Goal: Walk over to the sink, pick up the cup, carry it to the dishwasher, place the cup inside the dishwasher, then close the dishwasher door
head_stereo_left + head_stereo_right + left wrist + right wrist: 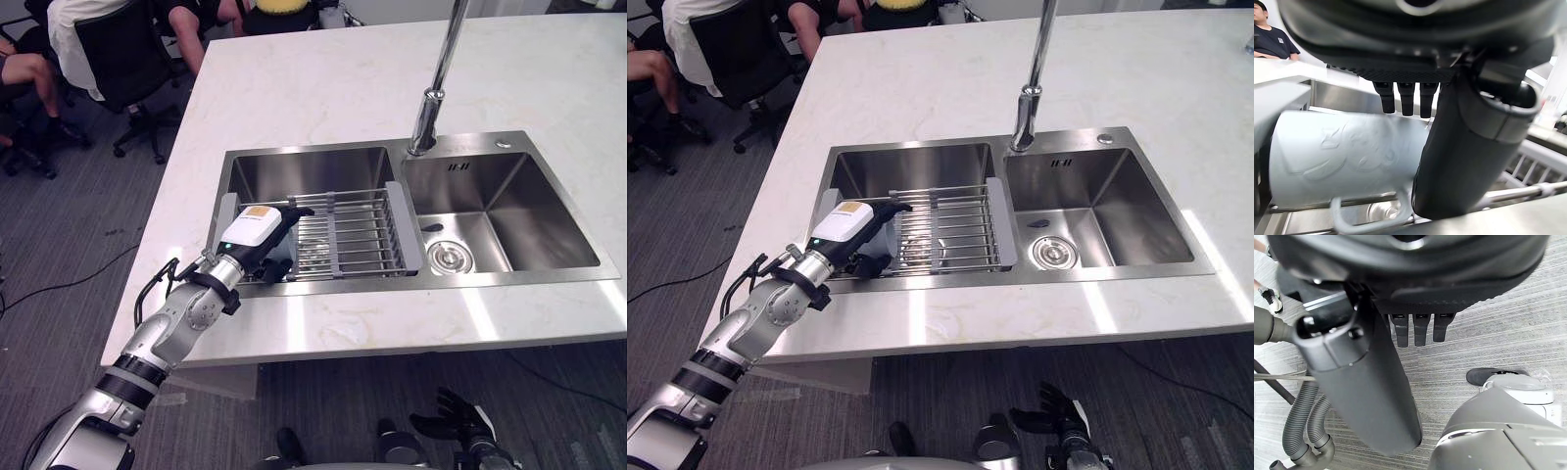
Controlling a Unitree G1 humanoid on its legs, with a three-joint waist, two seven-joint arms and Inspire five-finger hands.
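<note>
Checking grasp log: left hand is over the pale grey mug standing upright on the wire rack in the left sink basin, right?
Not quite. The pale grey mug lies on its side on the wire rack, as the left wrist view shows. The left hand over it and the left sink basin are right.

No text, number or sign can be read here. The pale cup (1347, 161) has a raised figure on its side, but I can make out no letters in it.
</note>
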